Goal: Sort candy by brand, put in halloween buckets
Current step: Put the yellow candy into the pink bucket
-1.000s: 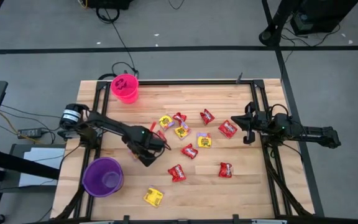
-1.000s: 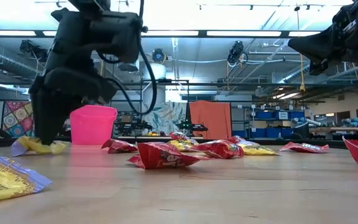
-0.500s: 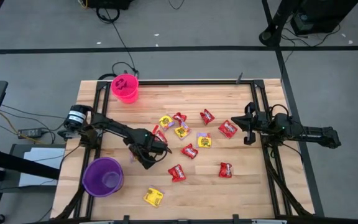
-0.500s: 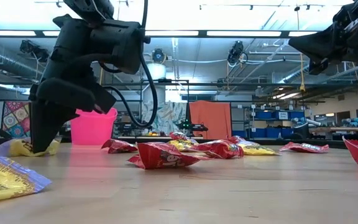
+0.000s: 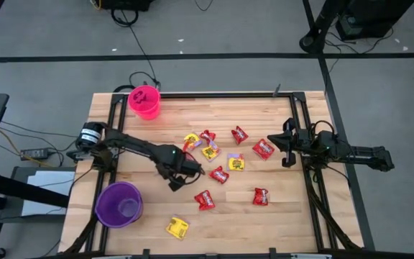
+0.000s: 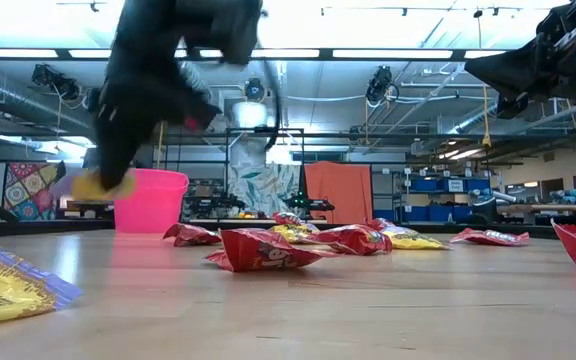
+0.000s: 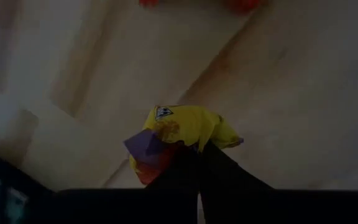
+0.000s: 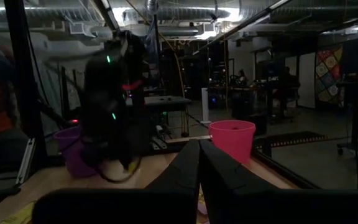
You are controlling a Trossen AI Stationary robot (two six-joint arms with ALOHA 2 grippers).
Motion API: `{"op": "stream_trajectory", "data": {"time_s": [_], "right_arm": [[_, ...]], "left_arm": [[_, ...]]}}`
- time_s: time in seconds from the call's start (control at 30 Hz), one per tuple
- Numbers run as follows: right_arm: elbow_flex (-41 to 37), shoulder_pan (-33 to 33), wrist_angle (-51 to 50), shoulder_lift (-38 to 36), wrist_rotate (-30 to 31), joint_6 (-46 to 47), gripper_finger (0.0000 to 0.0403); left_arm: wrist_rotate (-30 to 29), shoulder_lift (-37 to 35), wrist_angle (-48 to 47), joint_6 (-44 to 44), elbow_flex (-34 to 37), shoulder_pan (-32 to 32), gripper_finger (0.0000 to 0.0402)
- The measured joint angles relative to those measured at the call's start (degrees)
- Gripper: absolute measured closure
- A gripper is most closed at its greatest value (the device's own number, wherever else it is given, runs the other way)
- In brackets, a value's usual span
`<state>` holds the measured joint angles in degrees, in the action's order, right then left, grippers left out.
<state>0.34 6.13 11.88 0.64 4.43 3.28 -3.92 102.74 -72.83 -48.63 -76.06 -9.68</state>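
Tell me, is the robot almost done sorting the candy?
Not nearly. Nothing looks sorted yet: the purple bucket looks empty. The left gripper is shut on a yellow candy packet, lifted off the table. Red and yellow packets are still scattered there. The right gripper waits at the table's right edge.

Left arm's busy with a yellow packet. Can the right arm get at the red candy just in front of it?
Probably yes: the red candy lies alone on bare table beside the shut right gripper, nothing between them.
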Motion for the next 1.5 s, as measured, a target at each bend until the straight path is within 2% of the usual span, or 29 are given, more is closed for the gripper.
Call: {"op": "stream_trajectory", "data": {"time_s": [0.27, 0.37, 0.5, 0.9, 1.07, 1.3, 1.5], "right_arm": [[0.0, 0.0, 0.1, 0.0, 0.0, 0.0, 0.0382], [0.0, 0.0, 0.1, 0.0, 0.0, 0.0, 0.0382], [0.0, 0.0, 0.2, 0.0, -0.1, 0.2, 0.0383], [0.0, 0.0, 1.4, 0.0, 0.0, 0.2, 0.038], [0.0, 0.0, 1.4, 0.0, 0.0, 0.2, 0.038], [0.0, 0.0, 1.4, 0.0, 0.7, 0.2, 0.038], [0.0, 0.0, 1.4, 0.0, 2.0, 0.2, 0.038]], "left_arm": [[-10.3, -0.2, -15.5, 3.3, -22.4, 2.8, 0.04], [-14.9, -0.6, -16.9, 7.4, -27.3, 6.6, 0.0401], [-18.4, -1.5, -17.2, 14.5, -30.8, 14.0, 0.0401], [-21.8, -2.7, -13.6, 36.1, -31.1, 44.1, 0.0401], [-17.8, -2.7, -7.5, 40.1, -31.0, 53.7, 0.0401], [-14.7, -2.7, -4.6, 42.8, -28.7, 61.0, 0.0401], [-13.0, -2.7, -2.3, 43.3, -23.9, 63.1, 0.0401]]}}
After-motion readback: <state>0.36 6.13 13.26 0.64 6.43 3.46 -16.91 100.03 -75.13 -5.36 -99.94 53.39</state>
